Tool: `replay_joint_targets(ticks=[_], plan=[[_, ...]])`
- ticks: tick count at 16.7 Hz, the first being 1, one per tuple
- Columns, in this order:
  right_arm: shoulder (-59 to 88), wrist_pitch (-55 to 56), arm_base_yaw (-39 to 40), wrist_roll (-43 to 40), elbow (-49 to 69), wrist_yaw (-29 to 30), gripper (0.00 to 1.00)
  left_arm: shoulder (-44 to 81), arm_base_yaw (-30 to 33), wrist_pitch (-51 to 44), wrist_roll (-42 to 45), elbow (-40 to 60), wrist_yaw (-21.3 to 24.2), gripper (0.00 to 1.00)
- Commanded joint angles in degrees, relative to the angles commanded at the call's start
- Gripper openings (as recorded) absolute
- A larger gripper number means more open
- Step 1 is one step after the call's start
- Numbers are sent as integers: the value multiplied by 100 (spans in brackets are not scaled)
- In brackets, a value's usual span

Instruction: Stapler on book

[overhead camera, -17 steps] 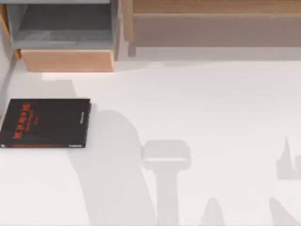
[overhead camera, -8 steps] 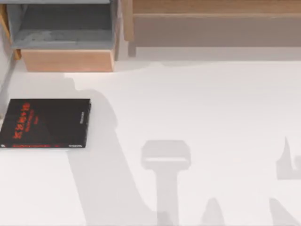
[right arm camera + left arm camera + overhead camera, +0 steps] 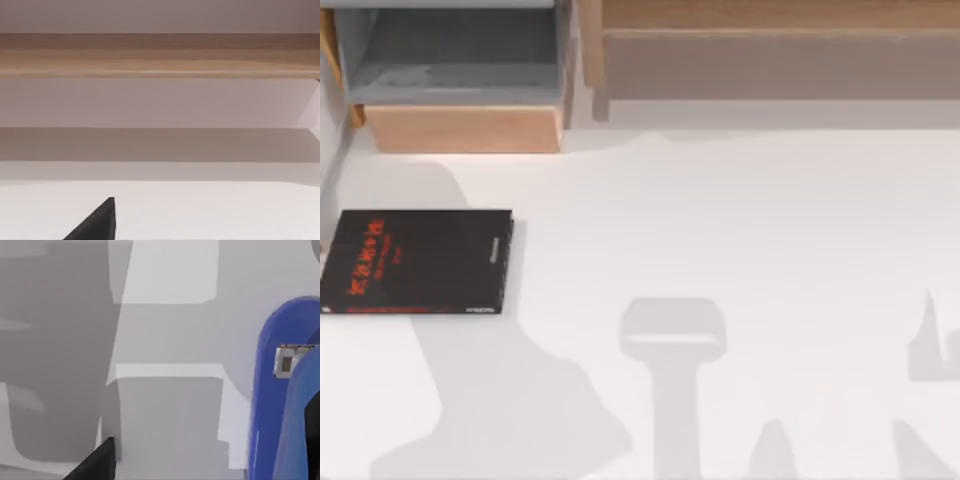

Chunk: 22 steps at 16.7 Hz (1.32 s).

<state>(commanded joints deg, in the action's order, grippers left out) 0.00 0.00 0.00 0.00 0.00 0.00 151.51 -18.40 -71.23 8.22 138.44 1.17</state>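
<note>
The book, black with red lettering, lies flat at the table's left side in the top view. In the left wrist view the bright blue stapler looms close, with a small metal part on it and a dark part at the picture's edge. My left gripper hovers over the white table beside the stapler. One dark fingertip shows, well apart from the stapler, with bare table between them. My right gripper is parked facing the wooden shelf, with one dark fingertip showing.
An open wooden drawer box with a grey inside stands at the back left, just behind the book. A long wooden shelf runs along the back right. Arm shadows fall across the white table at the front.
The left arm's broad shadow has swung from the table's middle toward the front left, below the book. The book and the other shadows have not moved.
</note>
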Motion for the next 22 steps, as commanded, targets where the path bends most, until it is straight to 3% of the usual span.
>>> replay_joint_targets(ticks=[3,16,22], plan=[[0,0,0,0,0,0,100,0,0,0,0,0,0,100],[0,0,0,0,0,0,100,0,0,0,0,0,0,2],[0,0,0,0,0,0,100,0,0,0,0,0,0,0]])
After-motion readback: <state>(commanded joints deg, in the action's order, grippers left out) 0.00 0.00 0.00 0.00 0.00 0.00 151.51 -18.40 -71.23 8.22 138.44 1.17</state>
